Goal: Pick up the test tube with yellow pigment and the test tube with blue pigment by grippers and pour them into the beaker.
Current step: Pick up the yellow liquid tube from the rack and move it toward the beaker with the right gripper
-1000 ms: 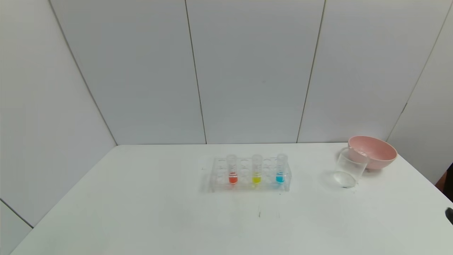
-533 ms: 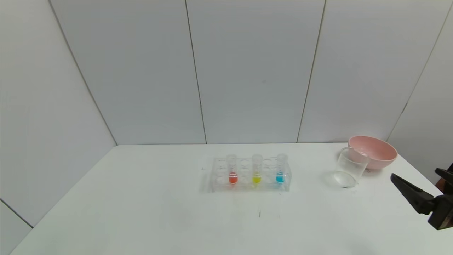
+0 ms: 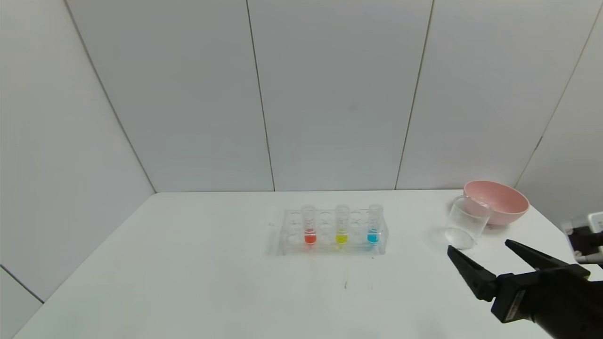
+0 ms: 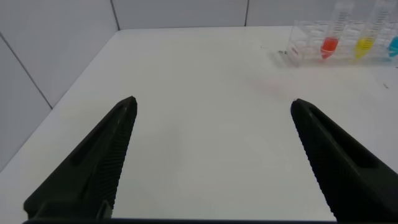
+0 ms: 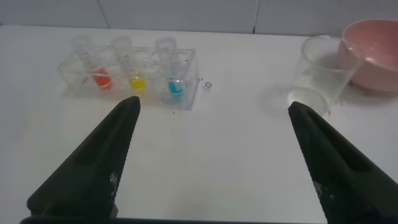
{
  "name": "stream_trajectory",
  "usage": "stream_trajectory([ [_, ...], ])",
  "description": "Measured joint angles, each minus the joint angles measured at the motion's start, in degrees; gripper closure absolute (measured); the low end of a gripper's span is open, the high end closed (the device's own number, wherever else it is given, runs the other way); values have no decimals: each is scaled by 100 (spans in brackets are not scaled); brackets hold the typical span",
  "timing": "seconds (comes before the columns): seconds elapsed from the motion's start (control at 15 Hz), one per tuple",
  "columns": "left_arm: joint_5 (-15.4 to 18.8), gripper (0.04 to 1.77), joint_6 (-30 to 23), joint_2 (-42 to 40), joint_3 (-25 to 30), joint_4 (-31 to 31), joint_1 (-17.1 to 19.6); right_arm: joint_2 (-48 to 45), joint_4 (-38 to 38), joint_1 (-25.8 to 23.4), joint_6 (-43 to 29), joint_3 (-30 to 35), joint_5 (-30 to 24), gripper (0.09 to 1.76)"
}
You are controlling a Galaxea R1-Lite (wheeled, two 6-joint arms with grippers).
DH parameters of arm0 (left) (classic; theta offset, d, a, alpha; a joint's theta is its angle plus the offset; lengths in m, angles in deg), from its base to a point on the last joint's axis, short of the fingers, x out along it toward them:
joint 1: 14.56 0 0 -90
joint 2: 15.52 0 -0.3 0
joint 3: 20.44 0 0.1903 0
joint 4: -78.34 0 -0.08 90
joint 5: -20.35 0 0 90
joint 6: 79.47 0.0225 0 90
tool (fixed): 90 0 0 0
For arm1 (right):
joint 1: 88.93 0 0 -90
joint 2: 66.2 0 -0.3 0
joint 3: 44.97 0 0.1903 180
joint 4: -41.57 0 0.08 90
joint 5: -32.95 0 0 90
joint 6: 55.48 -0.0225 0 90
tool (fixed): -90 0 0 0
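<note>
In the clear rack the test tube with yellow pigment and the test tube with blue pigment stand upright, at ten o'clock from your right gripper, spread wide and nearer. The beaker, apparently empty, sits at twelve o'clock. Your left gripper also gapes wide.
</note>
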State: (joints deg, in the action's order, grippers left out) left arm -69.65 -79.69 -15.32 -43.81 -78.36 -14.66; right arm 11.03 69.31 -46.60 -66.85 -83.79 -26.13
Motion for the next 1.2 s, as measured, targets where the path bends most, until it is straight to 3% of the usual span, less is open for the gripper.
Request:
stream_trajectory([
  [0.13, 0, 5, 0, 0, 0, 0, 0, 425, 411, 649, -165, -17, 339, 14],
  [0.53, 0, 5, -2, 0, 0, 0, 0, 2096, 1883, 1462, -228, -127, 755, 14],
  [0.8, 0, 5, 0, 0, 0, 0, 0, 3382, 2754, 1624, -206, -612, 1051, 14],
  [1.2, 0, 5, -2, 0, 0, 0, 0, 4345, 2807, 1354, 265, -1662, 1001, 14],
])
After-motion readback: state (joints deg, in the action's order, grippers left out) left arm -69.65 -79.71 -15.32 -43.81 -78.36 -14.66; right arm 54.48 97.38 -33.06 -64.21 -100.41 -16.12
